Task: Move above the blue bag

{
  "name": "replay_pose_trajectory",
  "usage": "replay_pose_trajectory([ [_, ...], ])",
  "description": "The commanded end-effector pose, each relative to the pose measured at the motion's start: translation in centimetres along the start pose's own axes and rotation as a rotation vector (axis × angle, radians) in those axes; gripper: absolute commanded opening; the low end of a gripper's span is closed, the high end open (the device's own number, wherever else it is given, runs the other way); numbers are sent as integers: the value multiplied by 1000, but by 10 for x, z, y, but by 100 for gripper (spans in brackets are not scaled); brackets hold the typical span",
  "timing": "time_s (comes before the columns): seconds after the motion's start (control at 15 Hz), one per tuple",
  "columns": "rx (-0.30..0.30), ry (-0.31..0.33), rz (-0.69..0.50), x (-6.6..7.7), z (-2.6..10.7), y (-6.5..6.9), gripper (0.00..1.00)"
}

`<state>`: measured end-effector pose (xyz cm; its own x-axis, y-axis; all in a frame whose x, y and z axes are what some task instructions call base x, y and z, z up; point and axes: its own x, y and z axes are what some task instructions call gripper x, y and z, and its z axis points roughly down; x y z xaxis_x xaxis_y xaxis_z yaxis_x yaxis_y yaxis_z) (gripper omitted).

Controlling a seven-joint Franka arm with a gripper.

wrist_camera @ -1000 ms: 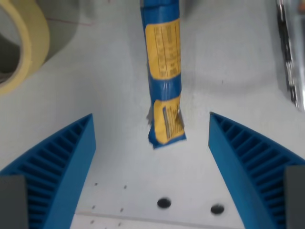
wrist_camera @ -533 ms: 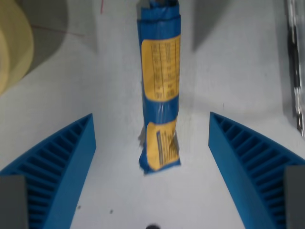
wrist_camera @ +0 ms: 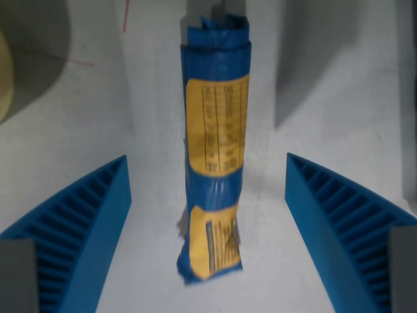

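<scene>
The blue bag (wrist_camera: pixel 214 143) is a long rolled blue packet with yellow printed labels. It lies lengthwise on the white table, running from the top centre of the wrist view down to the lower centre. My gripper (wrist_camera: pixel 208 215) is open above it. Its blue ribbed fingers (wrist_camera: pixel 78 228) stand at the wrist view's left and right, and the bag's lower part lies between them without touching either.
A roll of yellow tape (wrist_camera: pixel 4 78) shows at the wrist view's far left edge, with its dark shadow beside it. Grey shadows fall on the white table (wrist_camera: pixel 339 78) at the top. A thin red line crosses the table at upper left.
The camera has moved forward along the bag. The bag now reaches lower in the view and sits further between the fingers. The tape and the metal object at right have slid almost out of view.
</scene>
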<state>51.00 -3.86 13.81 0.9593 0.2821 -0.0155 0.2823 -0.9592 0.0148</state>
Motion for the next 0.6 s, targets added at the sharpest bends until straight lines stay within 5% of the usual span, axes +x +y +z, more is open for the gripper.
replay_pose_trajectory([
  [0.07,11,64,-48,1,11,5,100],
  [0.13,12,63,-44,1,14,5,0],
  [0.6,19,54,-35,2,20,6,0],
])
